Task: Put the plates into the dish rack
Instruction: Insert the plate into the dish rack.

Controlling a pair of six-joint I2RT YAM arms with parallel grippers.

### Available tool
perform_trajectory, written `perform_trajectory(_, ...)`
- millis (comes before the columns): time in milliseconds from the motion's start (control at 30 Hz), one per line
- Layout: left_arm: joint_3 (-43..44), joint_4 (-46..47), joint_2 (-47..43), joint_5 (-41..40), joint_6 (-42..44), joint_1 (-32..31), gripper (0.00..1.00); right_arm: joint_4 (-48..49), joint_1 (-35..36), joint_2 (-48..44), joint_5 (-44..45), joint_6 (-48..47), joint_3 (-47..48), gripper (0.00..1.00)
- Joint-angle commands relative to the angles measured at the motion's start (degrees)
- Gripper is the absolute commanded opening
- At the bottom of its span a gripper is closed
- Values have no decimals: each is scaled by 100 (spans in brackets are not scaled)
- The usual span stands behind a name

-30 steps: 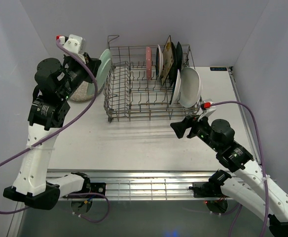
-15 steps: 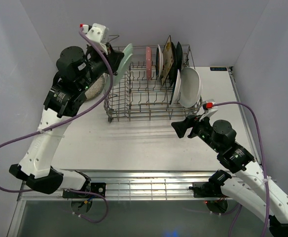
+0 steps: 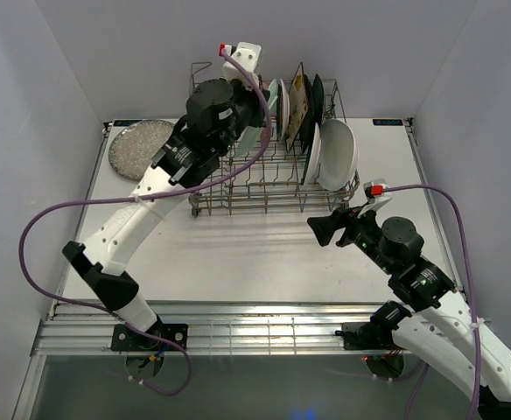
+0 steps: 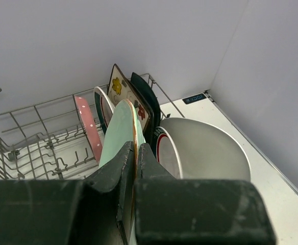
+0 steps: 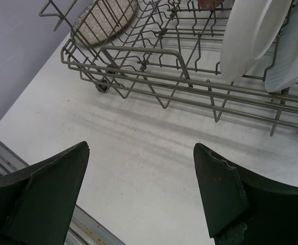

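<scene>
My left gripper (image 3: 248, 122) (image 4: 135, 148) is shut on the rim of a pale green plate (image 4: 117, 127) and holds it upright above the middle of the grey wire dish rack (image 3: 264, 205). The plate is next to the row of plates standing in the rack. In the left wrist view that row shows a pink plate (image 4: 85, 125), a teal-rimmed white plate (image 4: 102, 104), a cream floral square plate (image 4: 120, 88), a dark plate (image 4: 144, 94), a red-rimmed plate (image 4: 167, 149) and a white oval dish (image 4: 207, 153). A speckled silver plate (image 3: 140, 147) lies on the table left of the rack. My right gripper (image 3: 318, 229) (image 5: 141, 148) is open and empty above the table, in front of the rack.
The rack's raised handle (image 3: 201, 66) stands at its far left corner. Grey walls close in the table on the left, back and right. A metal rail (image 3: 238, 325) runs along the table's near edge.
My left arm has swung right, from beside the speckled plate to above the rack, carrying the pale green plate. The speckled plate is now uncovered. The right arm has barely moved.
</scene>
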Motion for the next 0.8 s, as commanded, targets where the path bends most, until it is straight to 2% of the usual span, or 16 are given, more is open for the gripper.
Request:
perform_trajectory(0, 493, 963, -10, -285, -296, 4, 0, 93, 21, -133, 123, 13, -37, 89)
perform_trajectory(567, 537, 1499, 860, -73, -1448, -5, 0, 49, 21, -520, 316, 30, -186, 89)
perform_trajectory(667, 485, 1666, 922, -249, -1493, -14, 0, 31, 21, -599, 325, 30, -204, 89)
perform_trajectory(767, 370, 1859, 931, -767, -1379, -145, 0, -13, 21, -643, 343, 39, -204, 89)
